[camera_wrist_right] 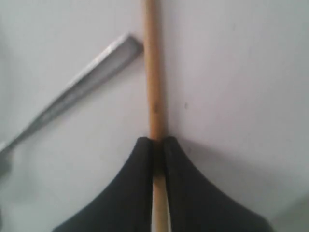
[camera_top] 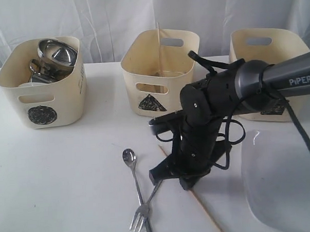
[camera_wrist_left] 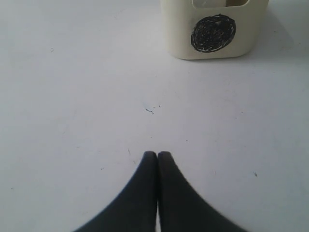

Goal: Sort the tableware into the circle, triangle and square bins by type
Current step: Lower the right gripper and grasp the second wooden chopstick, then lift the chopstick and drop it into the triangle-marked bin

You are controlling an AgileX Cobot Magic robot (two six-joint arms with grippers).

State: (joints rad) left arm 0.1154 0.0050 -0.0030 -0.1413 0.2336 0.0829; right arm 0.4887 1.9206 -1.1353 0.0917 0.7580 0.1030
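My right gripper (camera_top: pixel 175 175) (camera_wrist_right: pixel 157 141) is down at the table, shut on a wooden chopstick (camera_top: pixel 208 216) (camera_wrist_right: pixel 153 82) that lies flat. Beside it are a steel fork (camera_top: pixel 141 215), whose handle (camera_wrist_right: pixel 82 82) points at the gripper, and a steel spoon (camera_top: pixel 129 157). The circle bin (camera_top: pixel 42 115) (camera_wrist_left: pixel 215 29) holds a steel bowl (camera_top: pixel 57 52) and a steel mug (camera_top: pixel 40 73). From the triangle bin (camera_top: pixel 152 102) a thin stick (camera_top: pixel 158 41) stands up. The square bin (camera_top: pixel 260 55) is partly hidden by the arm. My left gripper (camera_wrist_left: pixel 157 153) is shut and empty above bare table. I see no knife.
A large white square plate (camera_top: pixel 281 187) lies at the table's front right, next to the right arm. The arm's cables (camera_top: pixel 233 135) loop just left of the plate. A white curtain hangs behind the three bins.
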